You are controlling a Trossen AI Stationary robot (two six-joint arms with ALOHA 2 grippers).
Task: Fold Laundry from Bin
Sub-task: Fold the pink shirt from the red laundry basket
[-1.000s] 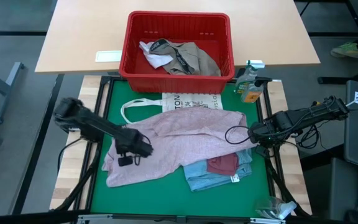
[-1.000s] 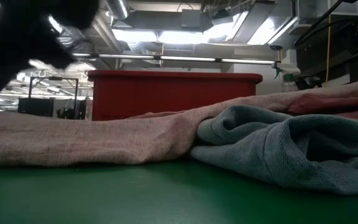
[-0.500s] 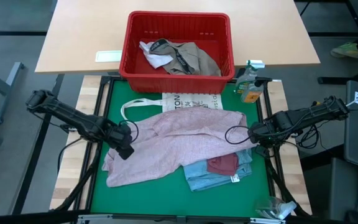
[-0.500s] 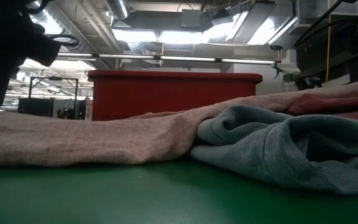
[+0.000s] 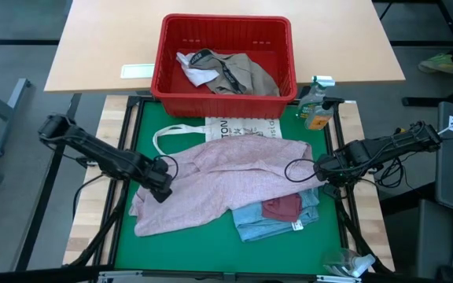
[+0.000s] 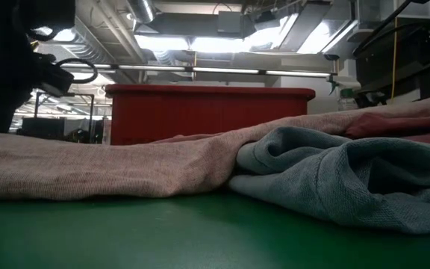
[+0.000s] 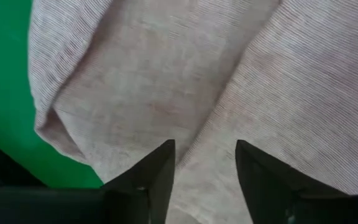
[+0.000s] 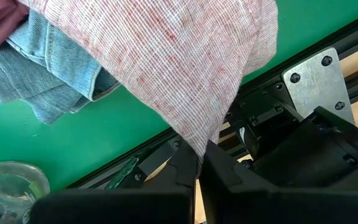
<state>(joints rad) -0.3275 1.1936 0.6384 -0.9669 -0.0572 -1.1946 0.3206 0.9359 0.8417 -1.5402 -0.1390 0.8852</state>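
A pale pink garment point(image 5: 226, 185) lies spread on the green mat, over a light blue piece point(image 5: 270, 224) and a maroon piece point(image 5: 281, 207). My left gripper point(image 7: 205, 163) points down, open, over the garment's left part point(image 5: 161, 182), a cloth ridge between its fingers. My right gripper point(image 8: 197, 167) is shut on the garment's right corner above the mat's right rail point(image 5: 318, 169). The red bin point(image 5: 225, 19) on the far table holds khaki-grey and white pieces point(image 5: 238, 72). My left gripper's fingers point(image 7: 160, 168) stand just over the pink cloth; I cannot tell whether they touch it. My right gripper pinches the pink garment's right corner point(image 8: 199, 146) between its two fingers, from above. That corner is raised and drawn toward the fingers, while the remainder lies on the mat and the other pieces.
A white tote bag point(image 5: 238, 126) lies flat between the bin and the pink garment. A spray bottle point(image 5: 315, 106) stands at the mat's far right corner. A clear plastic thing point(image 5: 344, 263) sits at the near right. Bare green mat point(image 5: 187, 251) shows along the near edge.
My left arm has stretched out, and its gripper has gone a little toward the table's left edge and down toward the pink garment's left part, rolling as it went. My right gripper and the garment have stayed where they were.
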